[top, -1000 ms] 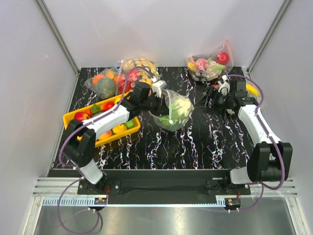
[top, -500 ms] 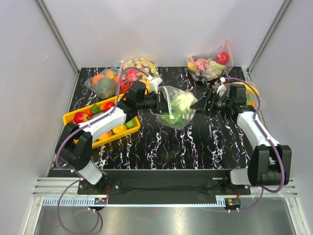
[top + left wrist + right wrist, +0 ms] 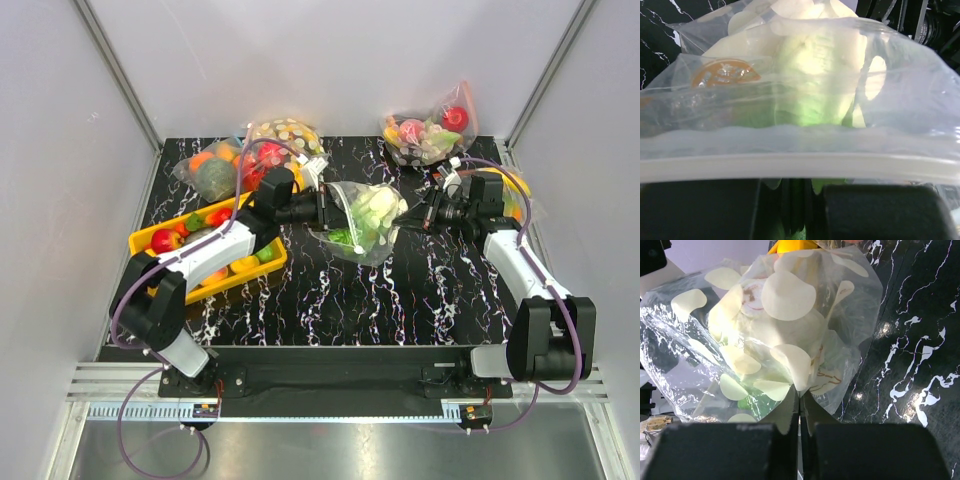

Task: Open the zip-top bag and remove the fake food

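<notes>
The zip-top bag (image 3: 365, 222), clear with white dots, hangs above the middle of the table between both arms. My left gripper (image 3: 326, 208) is shut on its left edge; in the left wrist view the white zip strip (image 3: 800, 167) runs across just above the shut left gripper (image 3: 799, 189). My right gripper (image 3: 404, 219) is shut on the film of the bag's right side, and the right wrist view shows the right gripper (image 3: 800, 407) pinching a fold of the dotted bag (image 3: 775, 330). The fake food, a pale leafy lettuce (image 3: 815, 70), sits inside the bag (image 3: 370, 205).
A yellow tray (image 3: 142, 238) with several small fruits lies at the left. Other filled bags stand at the back: one at the far left (image 3: 212, 175), a dotted one (image 3: 285, 135), and one at the back right (image 3: 430, 132). A yellow item (image 3: 516, 186) lies behind the right arm.
My right gripper has reached left to the bag and shut on its right side. The left gripper has kept its hold and lifted the bag slightly.
</notes>
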Robot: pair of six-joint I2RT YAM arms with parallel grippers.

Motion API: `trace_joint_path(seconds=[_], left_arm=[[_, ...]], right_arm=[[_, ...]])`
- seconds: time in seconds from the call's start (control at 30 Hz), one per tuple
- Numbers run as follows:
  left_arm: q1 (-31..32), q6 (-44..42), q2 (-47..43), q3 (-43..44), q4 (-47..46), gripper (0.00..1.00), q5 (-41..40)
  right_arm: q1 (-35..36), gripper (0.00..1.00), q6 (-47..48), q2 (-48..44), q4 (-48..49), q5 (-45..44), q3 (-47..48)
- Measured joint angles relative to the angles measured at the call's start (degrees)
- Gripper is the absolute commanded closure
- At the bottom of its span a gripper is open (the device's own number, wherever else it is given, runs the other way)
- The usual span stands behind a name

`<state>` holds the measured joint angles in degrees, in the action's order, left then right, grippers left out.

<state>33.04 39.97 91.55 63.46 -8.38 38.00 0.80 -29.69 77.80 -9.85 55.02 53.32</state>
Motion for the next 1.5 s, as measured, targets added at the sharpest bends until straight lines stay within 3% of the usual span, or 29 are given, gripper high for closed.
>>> trace_joint_path(seconds=[0.4, 1.13, 1.5], left_arm=[[-3.2, -1.4, -5.4, -2.0, 2.8, 1.00, 0.9], [-4.9, -7.3, -12.7, -5.0, 12.7, 1.00, 1.1], [-5.0, -14.6, -15.2, -5.0, 23.9, 1.00, 1.3]], right_arm=[[0.0, 1.00, 2.4, 0.8, -3.2, -4.5, 1.5], [-2.8, 1.00, 5.7, 10.6, -6.8, -10.9, 8.4], [-3.7, 1.00, 6.0, 12.2, -9.3, -11.9, 9.1]])
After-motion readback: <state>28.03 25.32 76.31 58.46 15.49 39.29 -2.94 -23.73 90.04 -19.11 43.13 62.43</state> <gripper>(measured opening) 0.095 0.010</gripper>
